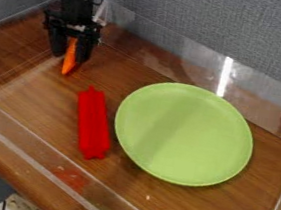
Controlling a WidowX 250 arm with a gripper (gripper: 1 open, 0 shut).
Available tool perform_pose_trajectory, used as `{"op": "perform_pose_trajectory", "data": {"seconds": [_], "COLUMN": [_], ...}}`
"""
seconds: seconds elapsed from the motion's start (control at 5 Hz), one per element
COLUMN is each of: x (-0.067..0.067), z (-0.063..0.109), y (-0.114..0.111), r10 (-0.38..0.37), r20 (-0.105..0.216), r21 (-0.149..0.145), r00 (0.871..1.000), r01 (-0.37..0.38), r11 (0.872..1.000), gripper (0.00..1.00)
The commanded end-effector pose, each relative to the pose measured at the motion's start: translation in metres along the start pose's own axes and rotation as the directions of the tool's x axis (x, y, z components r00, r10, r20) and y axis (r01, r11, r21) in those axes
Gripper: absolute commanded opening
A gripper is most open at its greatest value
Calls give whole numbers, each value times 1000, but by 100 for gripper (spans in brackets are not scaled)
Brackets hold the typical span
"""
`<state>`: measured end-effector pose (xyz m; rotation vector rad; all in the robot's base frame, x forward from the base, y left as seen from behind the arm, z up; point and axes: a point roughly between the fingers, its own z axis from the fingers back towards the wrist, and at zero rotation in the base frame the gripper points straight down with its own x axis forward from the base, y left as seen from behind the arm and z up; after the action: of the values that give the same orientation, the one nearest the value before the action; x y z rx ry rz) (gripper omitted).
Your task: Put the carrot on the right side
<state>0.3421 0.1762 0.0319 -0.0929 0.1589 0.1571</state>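
Observation:
The small orange carrot (69, 64) lies on the wooden table (26, 83) at the back left, pointing toward the front. My black gripper (71, 52) has come straight down over its upper end. Its two fingers (59, 43) press in on either side of the carrot, so it is shut on the carrot. The carrot's top end is hidden between the fingers, and its tip still rests on the wood.
A long red ridged bar (93, 122) lies just in front of the carrot. A large round green plate (183, 134) fills the right half of the table. Clear acrylic walls (262, 82) ring the table, with a grey fabric backdrop behind.

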Motion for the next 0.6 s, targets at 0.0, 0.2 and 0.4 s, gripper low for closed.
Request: {"op": "perform_pose_trajectory", "data": {"seconds": [0.0,0.2,0.4], "x": [-1,-10,-23], "z": [47,78,111], "y": [11,10,-2], "r10": [12,4,2], "r20": [106,155,209], "r21": [41,64,95], "r00": [994,988,978], "r01": [-17,-14,-23], "r11": [999,998,995], "gripper": [0,0,0]}}
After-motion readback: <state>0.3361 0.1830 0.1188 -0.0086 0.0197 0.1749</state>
